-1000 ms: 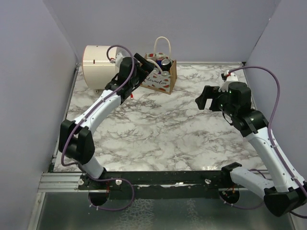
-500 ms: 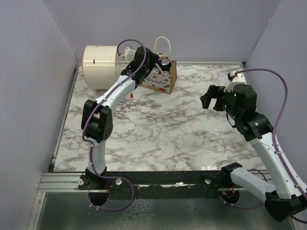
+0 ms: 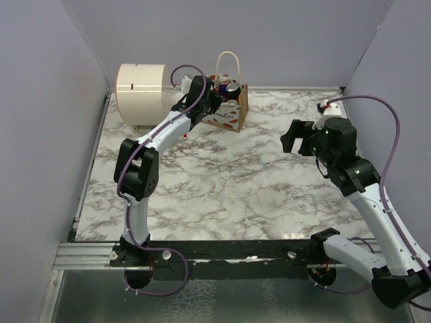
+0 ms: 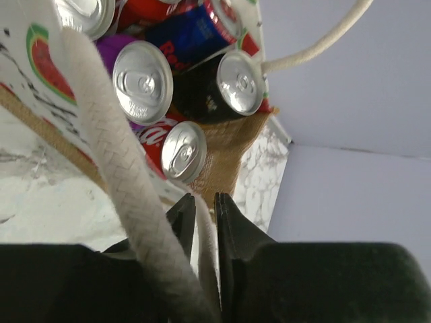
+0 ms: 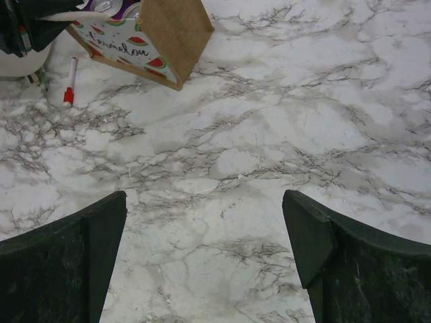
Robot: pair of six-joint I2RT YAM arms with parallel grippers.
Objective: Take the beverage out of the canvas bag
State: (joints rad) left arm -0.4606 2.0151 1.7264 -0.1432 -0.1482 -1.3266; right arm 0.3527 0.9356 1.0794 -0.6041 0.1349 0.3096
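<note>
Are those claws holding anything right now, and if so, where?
The left gripper looks pinched on the white loop handle of the canvas bag; the right gripper is open, holding nothing.

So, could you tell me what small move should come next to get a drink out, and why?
Probably bring the right fingers toward the canvas bag, above the cans. They are spread wide over the table, well away from it, while the left fingers sit close together at the white handle, poorly placed to grip a can. The can tops are exposed.
</note>
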